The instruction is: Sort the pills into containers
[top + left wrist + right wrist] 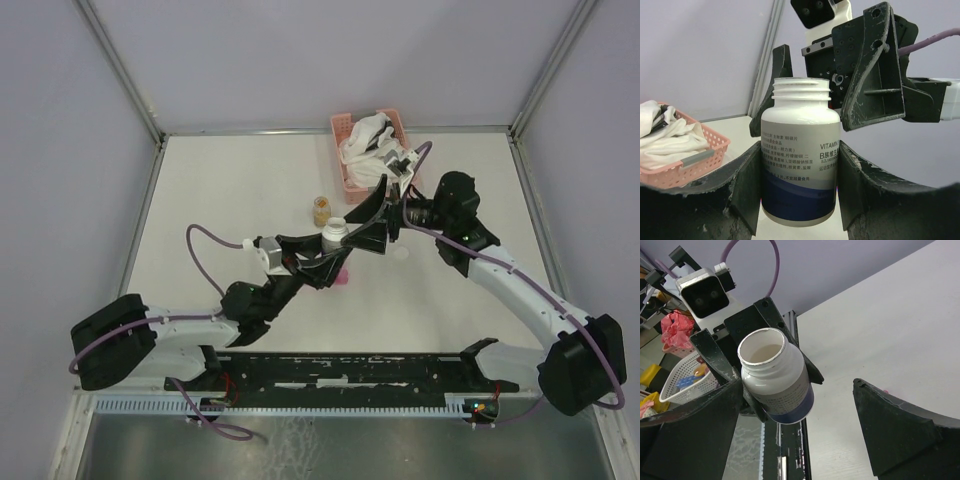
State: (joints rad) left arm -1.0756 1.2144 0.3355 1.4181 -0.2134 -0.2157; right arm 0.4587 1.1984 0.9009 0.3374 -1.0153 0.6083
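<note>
My left gripper point(333, 252) is shut on a white vitamin bottle point(335, 232) with a blue band and no cap, and holds it upright above the table. In the left wrist view the bottle point(801, 165) sits tight between both fingers. My right gripper point(373, 226) is open and empty just right of the bottle, which shows with its mouth open in the right wrist view point(775, 377). A bit of the magenta pill box point(343, 278) shows under my left gripper; most of it is hidden. No pills show.
A small amber bottle point(321, 210) stands behind the white bottle. A pink lattice basket point(345, 175) with white cloths is at the back, also in the left wrist view point(700, 162). A small white round thing point(400, 254) lies under the right arm.
</note>
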